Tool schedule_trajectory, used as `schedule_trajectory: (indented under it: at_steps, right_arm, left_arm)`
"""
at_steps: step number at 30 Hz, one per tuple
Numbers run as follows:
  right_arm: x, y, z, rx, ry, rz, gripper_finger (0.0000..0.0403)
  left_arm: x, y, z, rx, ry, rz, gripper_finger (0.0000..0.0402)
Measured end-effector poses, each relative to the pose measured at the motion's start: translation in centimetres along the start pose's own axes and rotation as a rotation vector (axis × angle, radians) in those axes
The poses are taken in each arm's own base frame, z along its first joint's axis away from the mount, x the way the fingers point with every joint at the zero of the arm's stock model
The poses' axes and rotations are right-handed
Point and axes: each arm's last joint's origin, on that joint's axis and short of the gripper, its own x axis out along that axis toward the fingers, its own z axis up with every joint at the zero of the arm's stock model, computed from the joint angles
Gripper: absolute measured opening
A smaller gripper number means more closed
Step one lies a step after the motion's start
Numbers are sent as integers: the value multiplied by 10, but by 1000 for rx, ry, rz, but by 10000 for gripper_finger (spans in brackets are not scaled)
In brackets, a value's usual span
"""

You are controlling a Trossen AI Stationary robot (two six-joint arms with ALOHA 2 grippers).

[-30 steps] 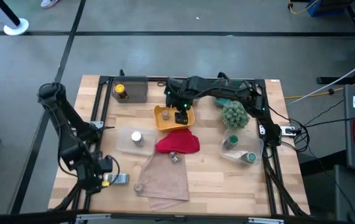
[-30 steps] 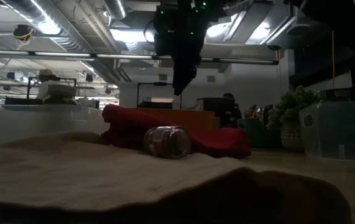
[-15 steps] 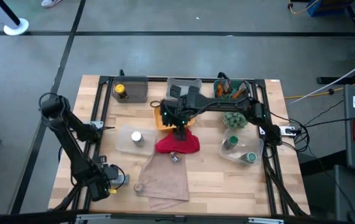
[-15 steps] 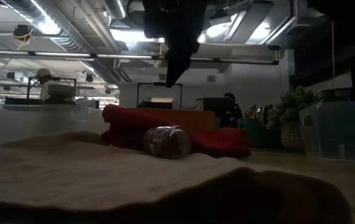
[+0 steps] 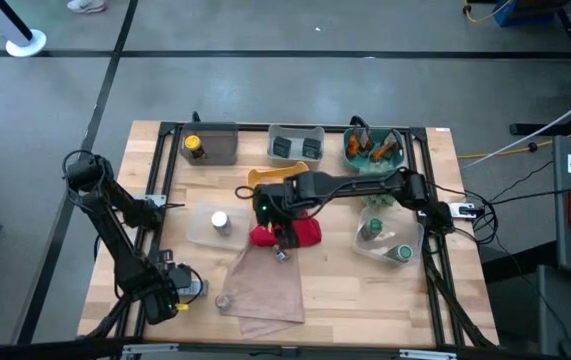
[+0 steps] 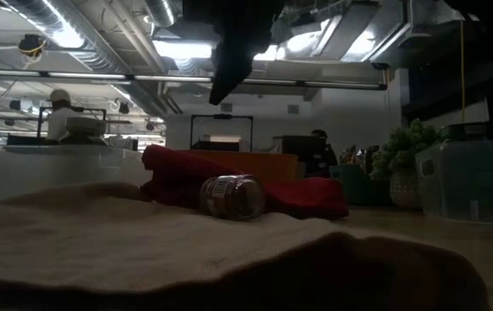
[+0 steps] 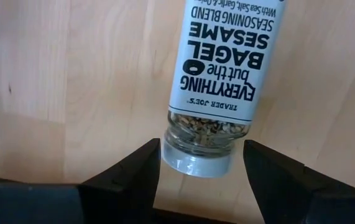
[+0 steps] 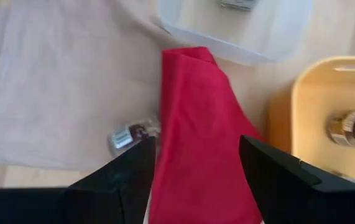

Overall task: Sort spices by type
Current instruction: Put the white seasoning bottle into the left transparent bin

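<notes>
Right gripper (image 5: 283, 232), fingers apart and holding nothing, hangs over the red cloth (image 5: 300, 232) mid-bench. The small clear jar (image 5: 281, 254) lies on its side at the cloth's near edge, touching the tan cloth (image 5: 265, 285), just nearer the bench's front edge than the gripper (right arm nearer). Left gripper (image 7: 199, 171), front-left corner, open astride a seasoning jar (image 7: 217, 81).

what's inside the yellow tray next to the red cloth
In the right wrist view, two jars lie in the yellow tray, one only partly in view. The rest of the tray is out of view.
</notes>
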Motion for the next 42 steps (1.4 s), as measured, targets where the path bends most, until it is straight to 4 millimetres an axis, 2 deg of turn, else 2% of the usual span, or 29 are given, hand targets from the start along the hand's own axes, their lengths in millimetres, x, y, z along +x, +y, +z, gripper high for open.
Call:
schedule_trajectory:
  at_steps: [6,11,19,23,28,37,42]
  right_arm:
    - [2,17,2,-34,0,15,232]
    - [3,26,3,-52,0,22,232]
    - [3,27,3,-56,0,18,232]
    - [3,27,3,-56,0,18,232]
    - [3,27,5,-65,-24,16,232]
    - [15,26,21,-88,-233,21,232]
    - [13,27,33,-97,-361,72,232]
  left_arm:
    - [1,0,0,0,-13,10,212]
    - [10,-2,1,3,-18,53,212]
    - [23,-8,3,52,-2,73,211]
    - [20,-6,5,35,38,55,191]
    - [8,-1,9,8,70,-7,178]
    - [-31,13,24,-73,3,-168,177]
    - [-49,27,34,-135,-48,-238,177]
